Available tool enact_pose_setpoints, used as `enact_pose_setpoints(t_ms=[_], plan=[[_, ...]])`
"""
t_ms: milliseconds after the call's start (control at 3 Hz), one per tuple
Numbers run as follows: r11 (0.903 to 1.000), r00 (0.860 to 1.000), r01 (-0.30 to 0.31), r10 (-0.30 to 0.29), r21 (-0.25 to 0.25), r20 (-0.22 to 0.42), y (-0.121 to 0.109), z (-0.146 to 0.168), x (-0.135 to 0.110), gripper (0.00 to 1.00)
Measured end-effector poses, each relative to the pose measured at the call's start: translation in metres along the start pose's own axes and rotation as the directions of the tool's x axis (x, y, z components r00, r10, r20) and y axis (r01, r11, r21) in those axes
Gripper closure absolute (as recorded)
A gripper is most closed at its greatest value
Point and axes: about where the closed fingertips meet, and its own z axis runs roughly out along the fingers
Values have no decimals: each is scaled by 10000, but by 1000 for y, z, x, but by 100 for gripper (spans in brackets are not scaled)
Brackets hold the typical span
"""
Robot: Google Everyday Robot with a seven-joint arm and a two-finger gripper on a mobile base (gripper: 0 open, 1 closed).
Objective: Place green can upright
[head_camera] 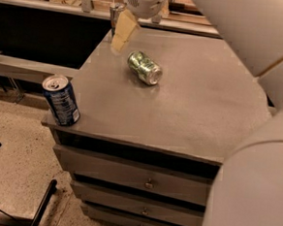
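Note:
The green can (144, 68) lies on its side on the grey cabinet top (195, 109), towards the back left, its silver end facing the front right. My gripper (122, 33) hangs well above the top, a little behind and to the left of the can, apart from it. My arm (257, 118) fills the right side of the view.
A dark blue can (60, 100) stands upright at the front left corner. A slim silver can (114, 13) stands at the back left edge, partly behind my gripper. The cabinet has drawers (146, 183) below. A rail runs behind it and speckled floor lies to the left.

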Motion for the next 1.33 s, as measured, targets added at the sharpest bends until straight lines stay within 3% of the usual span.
enact_pose_setpoints(t_ms=[667, 1333], plan=[[9999, 9897, 131, -134, -29, -1427, 4, 56, -13, 0], [9991, 9799, 247, -312, -356, -1971, 12, 99, -14, 0]])
